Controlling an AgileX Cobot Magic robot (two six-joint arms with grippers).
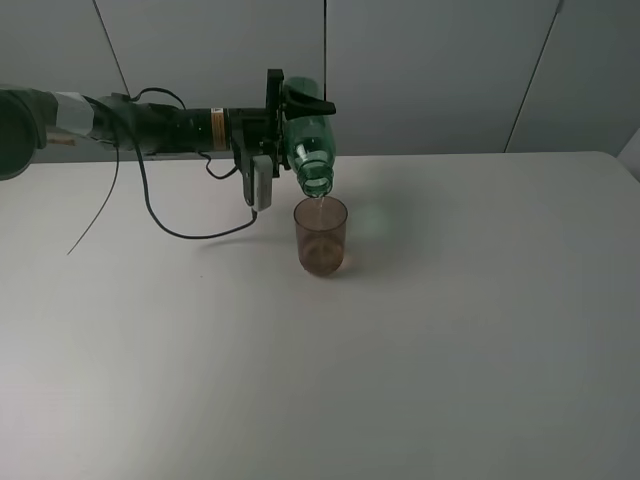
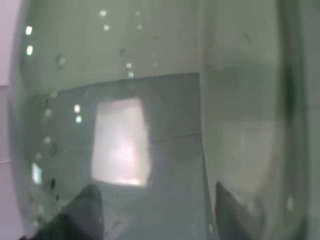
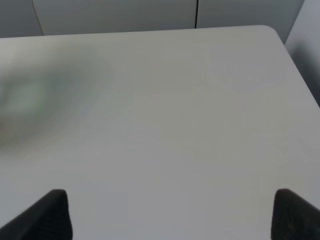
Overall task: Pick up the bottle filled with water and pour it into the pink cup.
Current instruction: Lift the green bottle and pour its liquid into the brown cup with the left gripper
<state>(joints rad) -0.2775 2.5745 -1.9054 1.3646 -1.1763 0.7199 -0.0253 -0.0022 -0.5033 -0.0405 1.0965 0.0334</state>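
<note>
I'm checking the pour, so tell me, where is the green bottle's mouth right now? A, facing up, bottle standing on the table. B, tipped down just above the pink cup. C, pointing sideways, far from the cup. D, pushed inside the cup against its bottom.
B: the left hand holds the bottle tilted, its mouth facing down just over the rim of the pink cup.

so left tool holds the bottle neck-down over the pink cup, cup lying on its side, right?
No, the pink cup stands upright, per the exterior high view. The left tool does hold the bottle neck-down over it.
</note>
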